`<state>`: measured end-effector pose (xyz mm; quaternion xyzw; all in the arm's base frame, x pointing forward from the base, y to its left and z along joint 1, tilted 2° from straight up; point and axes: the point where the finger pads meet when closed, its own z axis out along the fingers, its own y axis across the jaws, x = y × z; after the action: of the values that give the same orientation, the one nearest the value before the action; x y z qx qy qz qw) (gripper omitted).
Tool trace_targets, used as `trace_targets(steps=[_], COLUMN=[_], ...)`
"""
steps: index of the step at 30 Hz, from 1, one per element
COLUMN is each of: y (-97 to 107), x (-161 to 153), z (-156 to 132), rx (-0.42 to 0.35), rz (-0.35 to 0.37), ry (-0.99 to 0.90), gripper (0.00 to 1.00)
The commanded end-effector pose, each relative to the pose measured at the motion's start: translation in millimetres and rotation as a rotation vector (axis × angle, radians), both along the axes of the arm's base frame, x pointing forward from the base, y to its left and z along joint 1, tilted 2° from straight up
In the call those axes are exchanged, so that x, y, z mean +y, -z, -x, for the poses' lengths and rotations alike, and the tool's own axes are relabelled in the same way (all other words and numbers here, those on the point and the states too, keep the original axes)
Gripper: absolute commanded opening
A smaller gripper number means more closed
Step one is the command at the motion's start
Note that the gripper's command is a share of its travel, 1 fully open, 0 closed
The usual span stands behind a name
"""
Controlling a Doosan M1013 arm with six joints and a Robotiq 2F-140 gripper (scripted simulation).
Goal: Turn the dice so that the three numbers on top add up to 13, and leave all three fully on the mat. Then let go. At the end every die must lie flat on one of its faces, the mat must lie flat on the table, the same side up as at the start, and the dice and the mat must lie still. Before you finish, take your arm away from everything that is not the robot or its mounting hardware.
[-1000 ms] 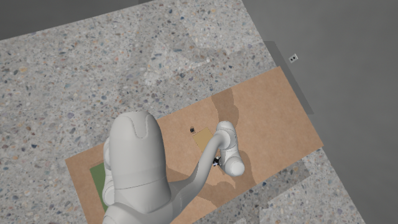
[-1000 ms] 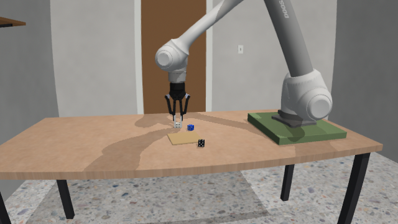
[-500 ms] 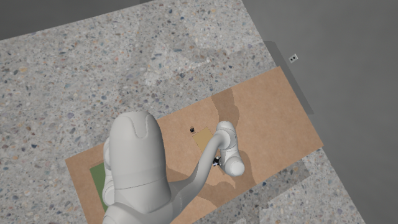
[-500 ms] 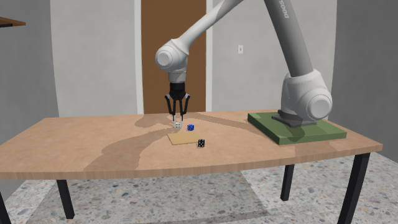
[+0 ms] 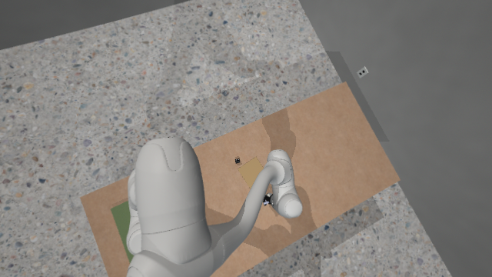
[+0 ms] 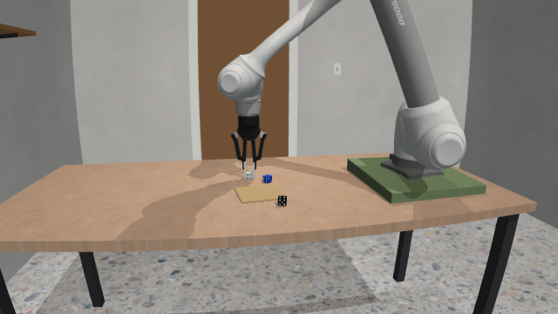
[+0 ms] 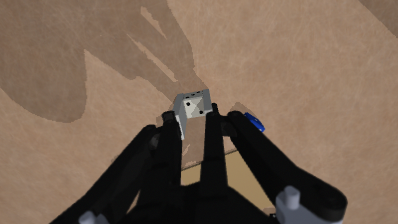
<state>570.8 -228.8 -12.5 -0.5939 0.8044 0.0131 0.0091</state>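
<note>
My gripper (image 6: 248, 169) (image 7: 195, 101) points straight down and is shut on the white die (image 6: 248, 174) (image 7: 194, 105). The die sits at table level just behind the far left corner of the tan mat (image 6: 256, 194) (image 5: 251, 171) (image 7: 241, 176) and looks slightly twisted between the fingertips. The blue die (image 6: 267, 178) (image 7: 255, 122) rests on the table just past the mat's far right corner. The black die (image 6: 282, 201) (image 5: 237, 160) rests on the table at the mat's near right corner. No die lies on the mat. The arm hides the white and blue dice in the overhead view.
The wooden table (image 6: 131, 196) (image 5: 338, 146) carries the arm's green base plate (image 6: 414, 183) (image 5: 121, 219) at the right end in the front view. The arm's wrist hangs over the mat's far side.
</note>
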Motion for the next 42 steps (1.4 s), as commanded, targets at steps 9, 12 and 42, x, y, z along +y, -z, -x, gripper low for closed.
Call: trace_targets(steps=[9, 12, 42], y=[-39, -55, -109], x=[-1, -2, 134], z=[0, 0, 24], rx=[0.000, 0.000, -0.005], rz=[0.000, 0.000, 0.000], ry=[0.000, 0.000, -0.151], gripper=[0.13, 0.13, 0.13])
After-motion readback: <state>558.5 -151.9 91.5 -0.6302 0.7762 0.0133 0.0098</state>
